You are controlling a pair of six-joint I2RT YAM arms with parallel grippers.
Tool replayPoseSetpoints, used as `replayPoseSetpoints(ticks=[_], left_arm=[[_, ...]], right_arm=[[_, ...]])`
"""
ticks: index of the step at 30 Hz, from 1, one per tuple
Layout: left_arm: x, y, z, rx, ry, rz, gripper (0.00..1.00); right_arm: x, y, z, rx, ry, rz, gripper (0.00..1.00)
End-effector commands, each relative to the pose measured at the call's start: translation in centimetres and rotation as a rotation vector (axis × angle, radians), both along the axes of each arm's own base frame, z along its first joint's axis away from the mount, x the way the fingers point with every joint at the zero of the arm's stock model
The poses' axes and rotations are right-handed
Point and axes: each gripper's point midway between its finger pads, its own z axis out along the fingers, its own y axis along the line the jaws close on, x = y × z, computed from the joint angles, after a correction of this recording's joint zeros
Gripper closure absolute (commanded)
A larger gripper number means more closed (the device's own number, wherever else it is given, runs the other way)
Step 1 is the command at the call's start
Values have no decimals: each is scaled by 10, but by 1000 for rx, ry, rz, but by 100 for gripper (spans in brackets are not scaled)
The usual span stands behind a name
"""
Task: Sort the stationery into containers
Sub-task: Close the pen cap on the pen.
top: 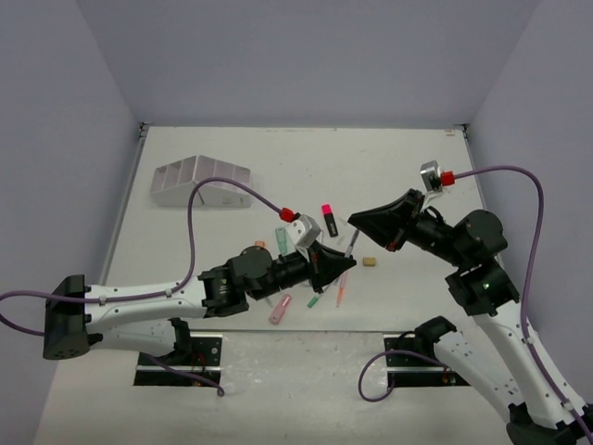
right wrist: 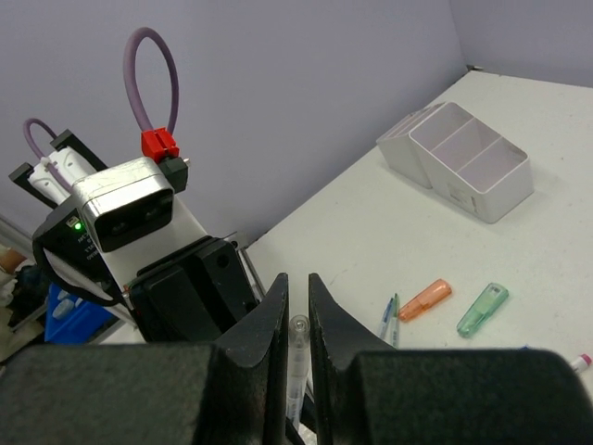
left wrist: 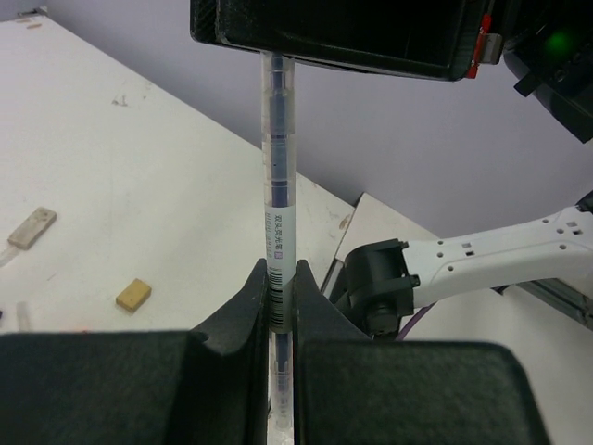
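A thin clear pen [top: 352, 243] is held above the table between both grippers. My left gripper [top: 341, 261] is shut on its labelled lower part; the left wrist view shows the pen [left wrist: 277, 167] clamped between my fingertips [left wrist: 281, 273] and running up into the right gripper's black body. My right gripper [top: 356, 222] has its fingers tight against the pen's clear end [right wrist: 297, 338], seen at the right gripper [right wrist: 297, 283]. The white organiser [top: 199, 181] stands at the far left and also shows in the right wrist view [right wrist: 463, 158].
A pink highlighter [top: 327, 219], a tan eraser [top: 370, 262] and a pink marker [top: 280, 309], a green one [top: 312, 299] and an orange pen [top: 339, 292] lie below the grippers. The right wrist view shows an orange highlighter [right wrist: 425, 298], a green one [right wrist: 483, 309] and two pens [right wrist: 389, 317].
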Motion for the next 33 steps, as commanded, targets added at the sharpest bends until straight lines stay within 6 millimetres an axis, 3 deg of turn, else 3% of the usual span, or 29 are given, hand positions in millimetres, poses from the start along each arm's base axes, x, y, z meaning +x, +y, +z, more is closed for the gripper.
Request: replayPoseSetpoints(ticks=[1,12,18,33], left_arm=[[7,4,77,-159,-112,39,100],[16,12,136,-230,-181,34,100],[9,5,147,-272,-178,-13,100],[24,25,172,-348,-187,70,100]], right_arm=[[3,5,-35,-38,83,24,100],[0,9,-100,-71,209,54,100],[-3,13,-108,-52,236,83,100],[-8,19,-141,-97,296,115,100]])
